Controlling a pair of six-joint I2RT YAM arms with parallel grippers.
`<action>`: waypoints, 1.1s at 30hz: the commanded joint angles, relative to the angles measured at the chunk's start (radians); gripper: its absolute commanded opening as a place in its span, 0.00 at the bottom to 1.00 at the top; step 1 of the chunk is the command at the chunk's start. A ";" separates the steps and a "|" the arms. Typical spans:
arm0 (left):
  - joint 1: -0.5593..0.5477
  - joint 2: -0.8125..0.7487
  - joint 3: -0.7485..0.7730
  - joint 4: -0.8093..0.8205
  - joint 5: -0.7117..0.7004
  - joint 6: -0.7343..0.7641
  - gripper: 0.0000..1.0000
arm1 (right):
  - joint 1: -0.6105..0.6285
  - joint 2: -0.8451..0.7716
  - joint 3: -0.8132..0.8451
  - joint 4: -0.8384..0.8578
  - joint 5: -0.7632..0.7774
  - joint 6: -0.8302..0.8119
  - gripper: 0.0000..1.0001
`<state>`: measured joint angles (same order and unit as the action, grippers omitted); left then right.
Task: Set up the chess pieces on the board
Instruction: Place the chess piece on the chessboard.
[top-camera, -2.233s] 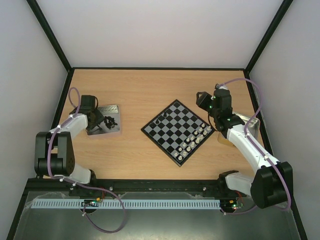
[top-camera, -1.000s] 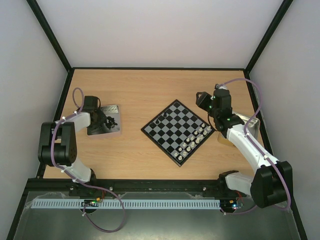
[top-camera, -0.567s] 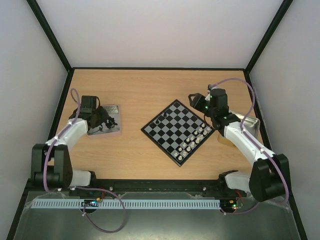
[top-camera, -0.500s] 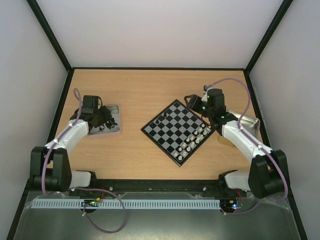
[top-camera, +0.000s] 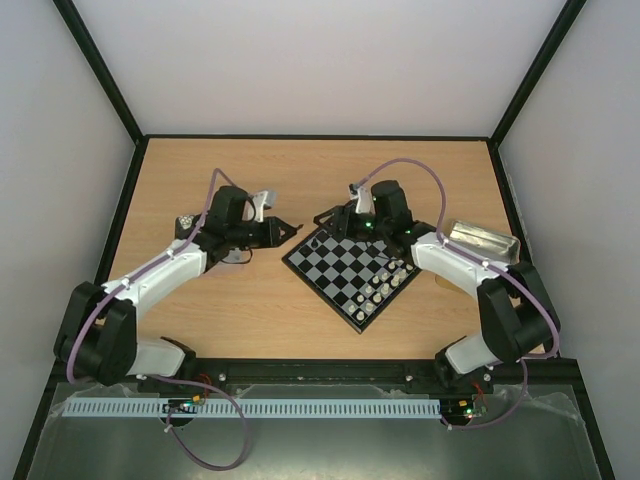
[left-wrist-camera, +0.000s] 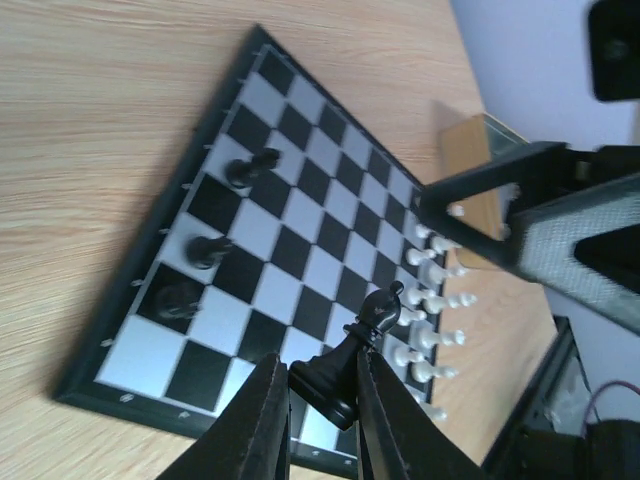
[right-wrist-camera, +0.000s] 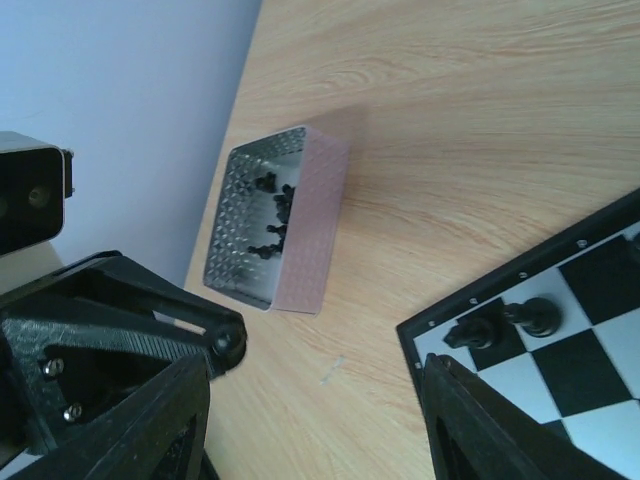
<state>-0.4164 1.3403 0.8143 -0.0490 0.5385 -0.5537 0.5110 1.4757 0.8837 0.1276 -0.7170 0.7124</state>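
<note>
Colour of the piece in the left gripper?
Black piece, clearest in the left wrist view.

Bright even light, soft shadows, blurred foreground

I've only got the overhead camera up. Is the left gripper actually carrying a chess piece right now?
Observer: Yes. In the left wrist view, the left gripper is shut on a black piece, pinched at its base.
Operator: From above I can't tell about the right one. Is it holding anything?
Observer: No. The right wrist view shows the right gripper open, with nothing between its fingers.
Operator: The left arm blocks my view of the tray. Is anything in it?
Observer: Yes. The right wrist view shows several loose black pieces lying inside the tray.
</note>
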 joint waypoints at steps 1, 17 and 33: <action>-0.040 0.030 0.048 0.068 0.091 0.040 0.10 | 0.020 0.019 0.018 0.068 -0.079 0.029 0.57; -0.081 0.068 0.062 0.112 0.109 0.030 0.10 | 0.050 0.062 0.015 0.131 -0.152 0.097 0.15; -0.078 -0.003 0.082 -0.043 -0.287 0.022 0.50 | 0.050 0.089 0.170 -0.242 0.389 -0.158 0.02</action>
<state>-0.4946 1.3876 0.8711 -0.0284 0.4438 -0.5312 0.5571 1.5406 0.9695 0.0757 -0.6395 0.7052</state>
